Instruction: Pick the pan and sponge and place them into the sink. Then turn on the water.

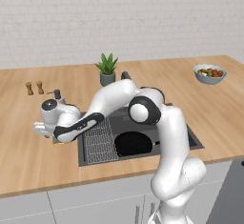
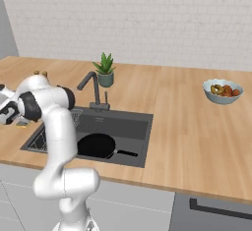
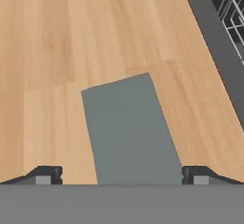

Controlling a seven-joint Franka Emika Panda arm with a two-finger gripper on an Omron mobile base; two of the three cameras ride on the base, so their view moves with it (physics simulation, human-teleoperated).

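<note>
The sponge [image 3: 131,132] lies flat on the wooden counter just left of the sink [image 1: 138,157], its grey-green top facing the hand camera. My gripper [image 3: 121,175] hovers right over it, open, one fingertip on each side and nothing held. From the left base view, the gripper [image 1: 51,136] hangs low over the counter, and a yellow sliver of the sponge [image 1: 58,143] peeks out beneath it. The black pan [image 1: 133,143] rests inside the sink basin, also seen as the pan [image 2: 96,145] with its handle pointing right. The dark faucet [image 2: 91,90] stands behind the sink [image 2: 123,119]; no water runs.
A wire rack [image 1: 100,139] fills the sink's left part, close to the hand. A soap dispenser [image 1: 58,95] and two small shakers [image 1: 34,88] stand behind the gripper. A potted plant [image 1: 107,69] sits behind the sink, and a fruit bowl [image 1: 209,73] at far right.
</note>
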